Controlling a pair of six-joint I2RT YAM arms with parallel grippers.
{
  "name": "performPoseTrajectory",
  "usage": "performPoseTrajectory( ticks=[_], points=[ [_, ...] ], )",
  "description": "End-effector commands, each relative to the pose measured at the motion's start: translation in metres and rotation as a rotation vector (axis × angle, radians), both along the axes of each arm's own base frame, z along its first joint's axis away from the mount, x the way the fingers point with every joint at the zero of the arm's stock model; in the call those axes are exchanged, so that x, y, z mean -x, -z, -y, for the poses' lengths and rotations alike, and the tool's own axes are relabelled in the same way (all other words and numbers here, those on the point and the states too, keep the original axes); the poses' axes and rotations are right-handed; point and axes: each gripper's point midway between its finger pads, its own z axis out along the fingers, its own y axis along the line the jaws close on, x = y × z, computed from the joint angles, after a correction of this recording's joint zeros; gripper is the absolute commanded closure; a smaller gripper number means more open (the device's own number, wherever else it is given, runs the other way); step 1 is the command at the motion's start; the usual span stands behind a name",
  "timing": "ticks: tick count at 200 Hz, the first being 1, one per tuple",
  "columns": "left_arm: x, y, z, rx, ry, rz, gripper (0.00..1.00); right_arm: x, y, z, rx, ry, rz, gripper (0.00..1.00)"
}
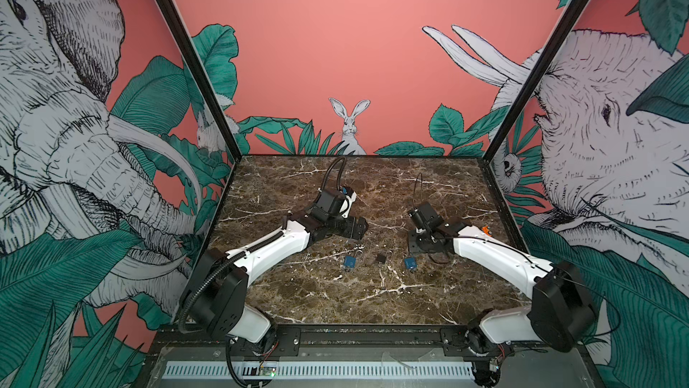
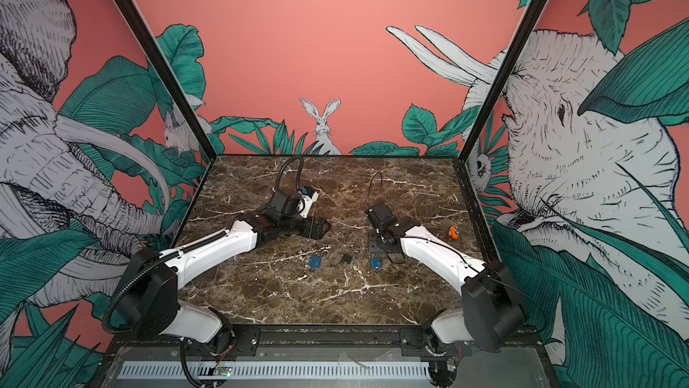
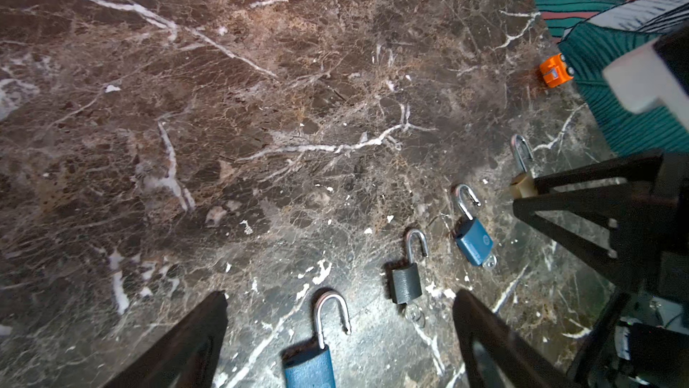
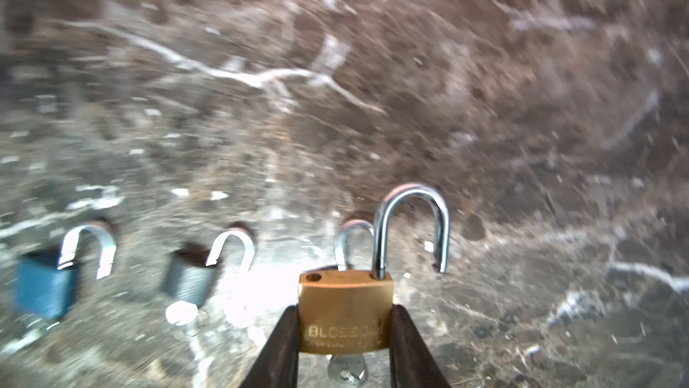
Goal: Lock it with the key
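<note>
L gripper (image 3: 341, 294) is hovering over the marble tabletop (image 1: 335, 293), left of centre. Its jaws are standing wide apart and gripping nothing.

Three padlocks are lying in a row near front-centre, apart from each other:
- The blue padlock (image 1: 349, 262) is lying nearest the L gripper, in line w/ the gap btw. its fingers (image 3: 186, 345) and not touching them.
- The dark grey padlock (image 1: 381, 258) is lying mid-row.
- The second blue padlock (image 1: 410, 264) is lying at the right end.

All three shackles are standing open.

R gripper (image 4: 345, 315), just right of the row, is clamping the brass padlock (image 4: 346, 289) by its body sides. The shackle (image 4: 410, 225) is standing open, w/ its free end clear of the hole. The key (image 4: 346, 367) is sitting in the base of the brass padlock. The lock is clear of the table.

An orange toy (image 1: 485, 230) is resting near the right edge.
</note>
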Motion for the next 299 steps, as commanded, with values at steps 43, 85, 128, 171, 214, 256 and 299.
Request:
performPoseTrajectory(
  ticks=[43, 85, 128, 171, 214, 256, 299],
  points=[
    [0.008, -0.032, 0.044, 0.272, 0.049, -0.141, 0.06, 0.010, -0.038, -0.060, -0.152, -0.384, 0.139, 0.65],
    [0.013, -0.040, 0.052, 0.378, 0.034, -0.201, 0.08, 0.013, -0.050, -0.089, -0.197, -0.489, 0.218, 0.65],
    [0.016, -0.036, 0.054, 0.403, 0.027, -0.231, 0.12, 0.010, -0.057, -0.106, -0.184, -0.532, 0.242, 0.65],
    [0.017, -0.030, 0.053, 0.399, 0.023, -0.247, 0.18, 0.008, -0.062, -0.115, -0.195, -0.539, 0.256, 0.65],
    [0.018, -0.023, 0.056, 0.401, 0.025, -0.276, 0.25, 0.006, -0.065, -0.122, -0.199, -0.549, 0.267, 0.65],
    [0.019, -0.013, 0.058, 0.394, 0.030, -0.304, 0.38, 0.006, -0.066, -0.129, -0.215, -0.552, 0.270, 0.65],
    [0.019, -0.009, 0.060, 0.395, 0.032, -0.317, 0.49, 0.009, -0.065, -0.135, -0.222, -0.564, 0.267, 0.65]
  ],
)
